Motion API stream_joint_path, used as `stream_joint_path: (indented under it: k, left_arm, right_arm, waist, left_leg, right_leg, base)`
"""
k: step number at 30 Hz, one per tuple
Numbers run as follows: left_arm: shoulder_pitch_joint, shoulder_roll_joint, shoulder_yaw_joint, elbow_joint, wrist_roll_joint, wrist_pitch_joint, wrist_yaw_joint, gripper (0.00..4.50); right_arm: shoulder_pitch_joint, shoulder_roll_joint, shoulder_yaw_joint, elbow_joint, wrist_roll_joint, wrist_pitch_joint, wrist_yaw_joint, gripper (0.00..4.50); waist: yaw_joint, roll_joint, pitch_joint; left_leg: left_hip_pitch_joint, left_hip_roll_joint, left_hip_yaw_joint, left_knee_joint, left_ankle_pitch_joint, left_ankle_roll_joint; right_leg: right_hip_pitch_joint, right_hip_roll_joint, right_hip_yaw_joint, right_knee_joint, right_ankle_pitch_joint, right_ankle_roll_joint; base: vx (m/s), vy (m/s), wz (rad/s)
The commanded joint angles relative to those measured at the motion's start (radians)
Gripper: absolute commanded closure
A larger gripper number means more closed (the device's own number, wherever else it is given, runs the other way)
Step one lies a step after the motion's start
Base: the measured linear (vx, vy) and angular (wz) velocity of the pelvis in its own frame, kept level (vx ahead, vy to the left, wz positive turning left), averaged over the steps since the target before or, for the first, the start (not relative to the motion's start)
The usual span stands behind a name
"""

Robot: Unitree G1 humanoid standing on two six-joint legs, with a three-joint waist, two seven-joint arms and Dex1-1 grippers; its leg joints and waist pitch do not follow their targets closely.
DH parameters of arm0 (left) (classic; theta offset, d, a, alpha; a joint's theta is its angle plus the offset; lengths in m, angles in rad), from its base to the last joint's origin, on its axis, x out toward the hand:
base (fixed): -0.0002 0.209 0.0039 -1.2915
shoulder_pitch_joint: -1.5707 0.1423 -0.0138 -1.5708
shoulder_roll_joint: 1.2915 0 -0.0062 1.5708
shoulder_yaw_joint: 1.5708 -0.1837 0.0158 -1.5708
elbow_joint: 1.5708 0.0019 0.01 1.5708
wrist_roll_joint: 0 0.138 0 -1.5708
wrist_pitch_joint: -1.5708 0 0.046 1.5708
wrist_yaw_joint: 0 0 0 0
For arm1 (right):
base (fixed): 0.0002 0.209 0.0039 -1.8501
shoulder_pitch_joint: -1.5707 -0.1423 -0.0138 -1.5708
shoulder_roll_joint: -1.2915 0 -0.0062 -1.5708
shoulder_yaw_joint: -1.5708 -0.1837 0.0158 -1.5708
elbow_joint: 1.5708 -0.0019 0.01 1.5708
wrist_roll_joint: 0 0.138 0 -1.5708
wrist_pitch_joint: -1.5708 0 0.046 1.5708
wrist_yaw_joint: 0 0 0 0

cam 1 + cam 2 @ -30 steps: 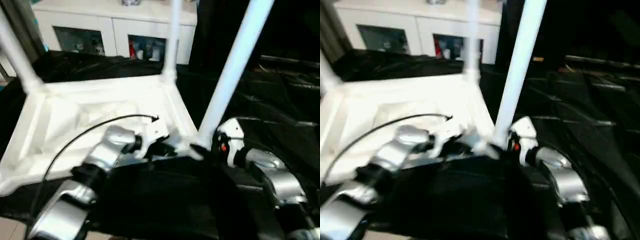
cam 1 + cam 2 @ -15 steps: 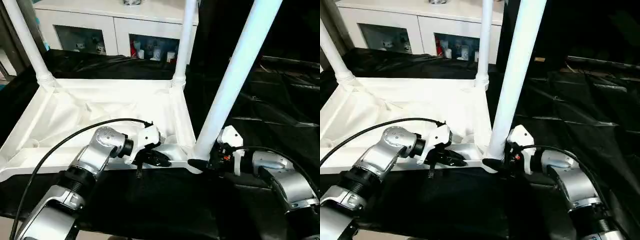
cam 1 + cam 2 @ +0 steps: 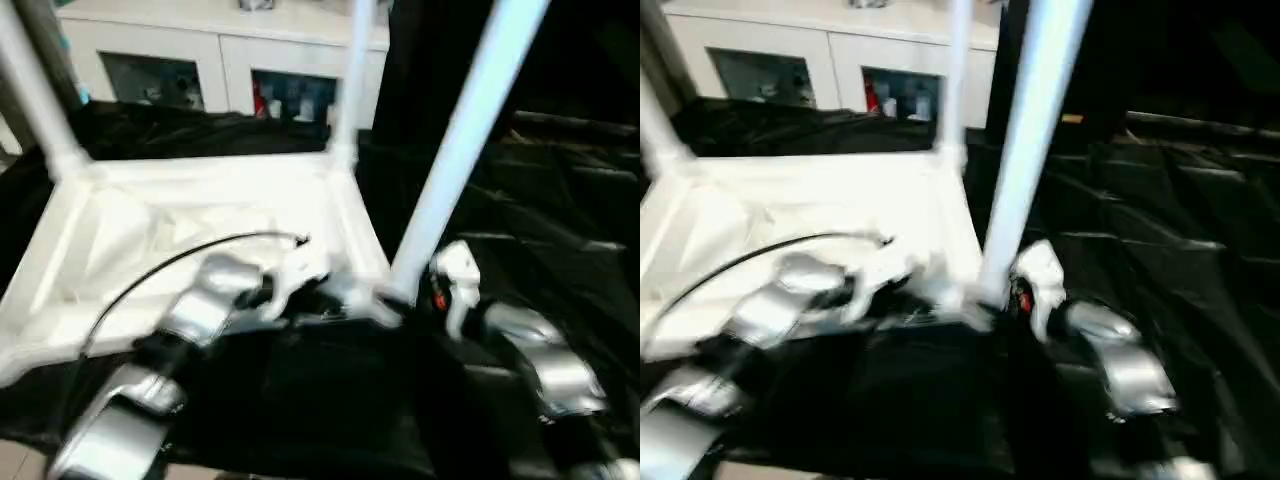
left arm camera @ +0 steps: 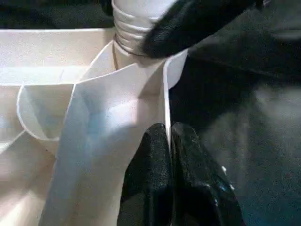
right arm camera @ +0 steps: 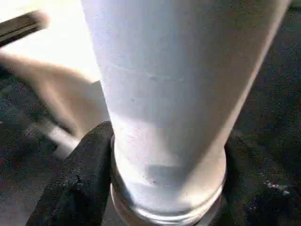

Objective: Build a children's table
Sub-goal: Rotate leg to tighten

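Seating the near-right white tapered plastic leg (image 3: 455, 165): axis upright, base in the upturned white table top's (image 3: 150, 235) corner socket, right gripper (image 5: 155, 188) jaws clamped on its base, left gripper (image 4: 169, 155) pinching the near rim.

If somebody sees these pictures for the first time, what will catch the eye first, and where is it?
First, the white table top lying upside down on the black cloth, with white legs rising from its corners. Nearest is the leg at the front right corner, which the right gripper clasps at its base, one black finger on each side. The left gripper pinches the top's thin rim beside that corner.
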Motion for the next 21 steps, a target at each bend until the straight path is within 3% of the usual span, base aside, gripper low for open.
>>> stream_joint_path:
  k: [1,7,8,10,13,21]
  left_arm:
    - [-0.026,-0.042,0.025,0.034,-0.005,0.014,0.094,4.5]
    - [-0.098,-0.163,0.047,0.148,0.037,0.065,0.348,4.5]
    - [-0.112,-0.192,0.042,0.16,0.045,0.066,0.364,4.5]
    - [-0.115,-0.205,0.046,0.161,0.036,0.072,0.36,4.5]
    - [-0.113,-0.194,0.027,0.16,0.044,0.059,0.34,4.5]
    - [-0.103,-0.164,0.021,0.151,0.036,0.025,0.279,4.5]
  right_arm:
    - [-0.011,0.029,-0.076,0.108,-0.018,0.01,-0.18,1.74]
    - [-0.098,0.161,-0.131,0.276,-0.036,-0.035,-0.466,1.74]
    - [-0.118,0.193,-0.111,0.3,-0.053,-0.05,-0.467,1.74]
    - [-0.119,0.205,-0.096,0.294,-0.045,-0.063,-0.413,1.74]
    - [-0.115,0.204,-0.085,0.267,-0.037,-0.068,-0.384,1.02]
    - [-0.106,0.14,-0.058,0.199,-0.033,-0.07,-0.26,0.64]
  waist:
    - [-0.001,-0.01,-0.06]
    - [-0.004,-0.008,-0.062]
    - [-0.004,-0.007,-0.062]
    - [-0.003,-0.01,-0.063]
    - [0.002,-0.008,-0.063]
    - [0.0,-0.008,-0.061]
  left_leg:
    - [0.015,0.035,-0.017,-0.073,-0.234,0.002]
    - [0.013,0.032,-0.016,-0.073,-0.216,0.003]
    - [0.014,0.032,-0.016,-0.072,-0.213,0.004]
    - [0.011,0.031,-0.015,-0.071,-0.212,0.013]
    - [0.01,0.032,-0.016,-0.072,-0.204,0.032]
    - [0.009,0.032,-0.017,-0.074,-0.23,0.035]
  right_leg:
    - [0.036,-0.057,0.04,-0.078,-0.34,-0.174]
    - [0.041,-0.054,0.039,-0.075,-0.286,-0.188]
    - [0.04,-0.054,0.039,-0.076,-0.276,-0.187]
    - [0.044,-0.053,0.039,-0.075,-0.264,-0.186]
    - [0.047,-0.053,0.039,-0.073,-0.244,-0.182]
    - [0.048,-0.053,0.038,-0.08,-0.284,-0.175]
  base:
    - [0.0,0.0,0.0]
    - [0.0,0.0,0.0]
    - [0.0,0.0,0.0]
    - [0.0,0.0,0.0]
    - [0.0,0.0,0.0]
    - [0.0,0.0,0.0]
